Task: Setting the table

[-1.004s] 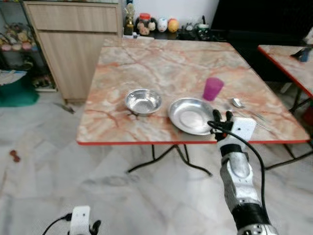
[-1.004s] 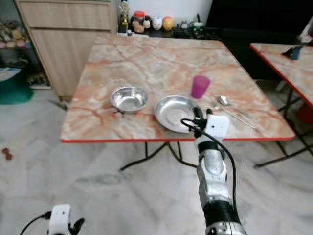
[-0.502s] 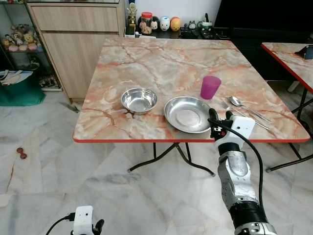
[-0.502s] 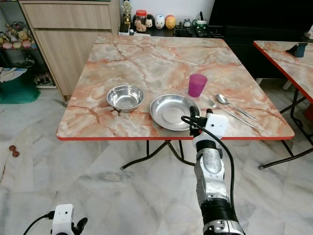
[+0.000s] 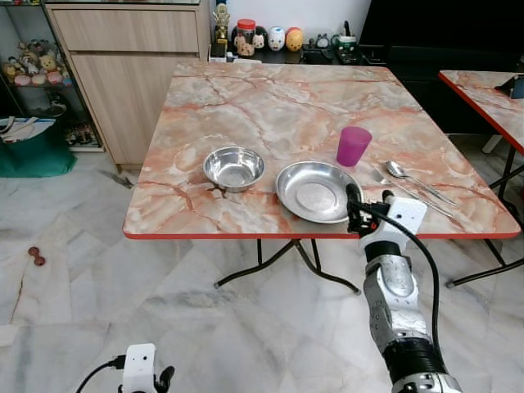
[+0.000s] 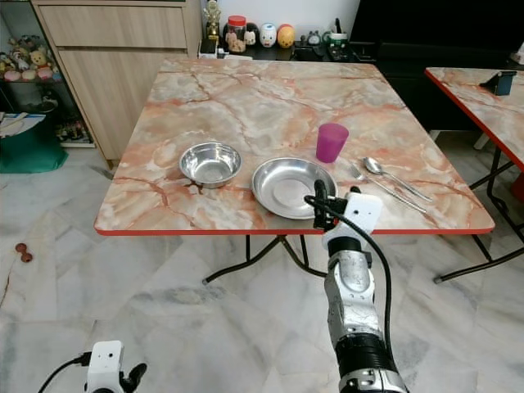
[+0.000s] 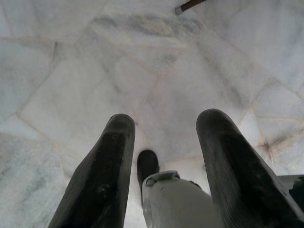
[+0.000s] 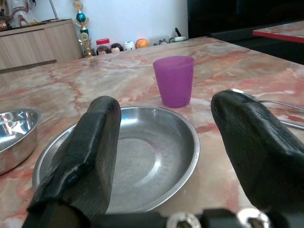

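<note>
On the marble table (image 5: 246, 98) a steel plate (image 5: 318, 191) lies near the front edge, with a steel bowl (image 5: 234, 168) to its left. A purple cup (image 5: 354, 146) stands behind the plate. A spoon (image 5: 409, 176) and a fork (image 5: 381, 178) lie to its right. My right gripper (image 5: 368, 201) is open at the plate's front right rim. In the right wrist view the plate (image 8: 128, 161) lies between its fingers (image 8: 80, 156), the cup (image 8: 174, 80) beyond. My left gripper (image 7: 166, 123) hangs idle and open over the floor.
A wooden cabinet (image 5: 131, 65) stands behind the table at the left, with a green bag (image 5: 33, 151) beside it. Jars and figurines (image 5: 262, 38) line a low shelf at the back. A second red-edged table (image 5: 483, 90) stands to the right. Folding legs (image 5: 278, 262) cross under the table.
The camera has swung and steadied, so the table looks squarer. My right gripper has edged a little closer to the plate's rim. The tableware has not moved.
</note>
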Controlling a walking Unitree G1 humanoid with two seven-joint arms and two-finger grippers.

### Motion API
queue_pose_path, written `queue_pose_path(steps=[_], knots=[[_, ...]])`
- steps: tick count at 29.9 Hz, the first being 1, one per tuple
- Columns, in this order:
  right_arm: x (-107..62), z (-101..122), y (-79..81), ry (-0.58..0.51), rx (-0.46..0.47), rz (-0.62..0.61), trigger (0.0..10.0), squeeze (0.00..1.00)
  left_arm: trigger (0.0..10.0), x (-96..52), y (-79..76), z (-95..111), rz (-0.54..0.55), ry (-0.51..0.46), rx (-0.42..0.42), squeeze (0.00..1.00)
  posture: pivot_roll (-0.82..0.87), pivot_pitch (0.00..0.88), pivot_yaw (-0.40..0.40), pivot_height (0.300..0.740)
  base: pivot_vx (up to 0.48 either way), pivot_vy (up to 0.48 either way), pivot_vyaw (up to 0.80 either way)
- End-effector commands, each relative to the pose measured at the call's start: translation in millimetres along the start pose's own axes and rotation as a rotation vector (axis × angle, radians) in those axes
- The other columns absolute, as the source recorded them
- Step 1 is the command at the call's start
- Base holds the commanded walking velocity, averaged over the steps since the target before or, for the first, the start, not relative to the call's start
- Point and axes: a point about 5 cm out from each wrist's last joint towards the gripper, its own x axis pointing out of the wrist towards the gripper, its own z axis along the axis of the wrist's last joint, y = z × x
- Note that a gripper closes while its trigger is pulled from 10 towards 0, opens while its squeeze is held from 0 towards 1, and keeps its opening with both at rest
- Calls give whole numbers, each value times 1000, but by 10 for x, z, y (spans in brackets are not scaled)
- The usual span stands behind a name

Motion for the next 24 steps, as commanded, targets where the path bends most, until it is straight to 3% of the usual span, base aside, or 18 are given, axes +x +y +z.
queue_pose_path(steps=[1, 10, 24], knots=[[19, -6, -33, 16, -5, -14, 10000, 0, 10000, 3, -17, 9, -4, -8, -2, 0, -44, 0, -78, 740, 0, 0, 0], [14, -39, -25, 30, -8, -18, 10000, 0, 10000, -17, 22, -36, 0, 6, 5, 0, -40, 0, -80, 740, 0, 0, 0], [40, -17, -18, 19, -4, -21, 10000, 0, 10000, -23, 29, -46, -4, 6, -7, 0, -40, 0, -81, 740, 292, 0, -118]])
